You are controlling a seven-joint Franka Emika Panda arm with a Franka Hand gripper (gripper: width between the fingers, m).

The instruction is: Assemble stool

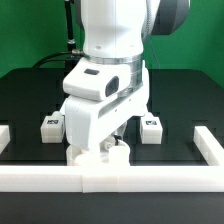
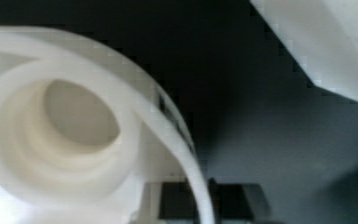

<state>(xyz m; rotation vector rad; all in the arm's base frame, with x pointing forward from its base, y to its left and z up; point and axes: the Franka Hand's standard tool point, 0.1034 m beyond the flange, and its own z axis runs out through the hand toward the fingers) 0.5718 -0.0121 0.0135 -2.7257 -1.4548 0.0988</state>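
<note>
The round white seat disc [image 1: 97, 153] lies against the front rail, under the arm. In the wrist view it fills about the left half of the picture, blurred and very close, with a deep round hollow [image 2: 78, 110] and a thin raised rim [image 2: 172, 130]. My gripper [image 1: 116, 146] reaches straight down onto it. In the wrist view the gripper [image 2: 204, 200] has its dark pads on either side of the rim, shut on it. Two blocky tagged legs lie behind, one on the exterior view's left [image 1: 50, 125] and one on its right [image 1: 152, 127]. A third leg is hidden.
The long white border rail [image 1: 150, 177] runs along the front, with side pieces at the exterior view's left [image 1: 5, 133] and right [image 1: 207, 143]. A blurred white shape [image 2: 332, 50] in the wrist view cannot be told apart. The black table [image 1: 180, 95] stretches behind.
</note>
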